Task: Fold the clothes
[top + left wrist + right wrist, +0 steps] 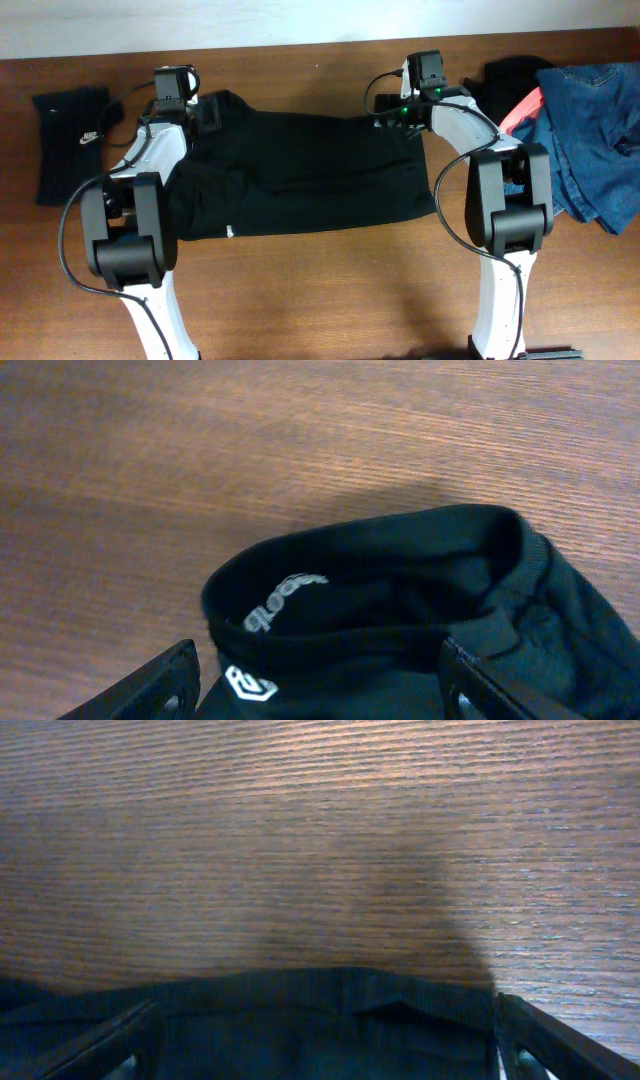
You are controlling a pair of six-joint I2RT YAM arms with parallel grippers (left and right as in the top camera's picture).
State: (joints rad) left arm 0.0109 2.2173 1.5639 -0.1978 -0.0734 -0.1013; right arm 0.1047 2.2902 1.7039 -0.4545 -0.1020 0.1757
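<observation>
While the soft black cotton shirt (300,175) lies spread on the brown wooden table (330,290) between my arms | left gripper (320,675): fingers apart over collar (370,550) | right gripper (325,1040): fingers apart at far hem (320,982) | judged light, limp, non-slippery; pinch both far edges.

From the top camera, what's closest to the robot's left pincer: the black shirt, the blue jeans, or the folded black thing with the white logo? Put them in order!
From the left pincer:
1. Black shirt, right under it.
2. Folded black thing, at the table's left end.
3. Blue jeans, far off at the right end.
</observation>
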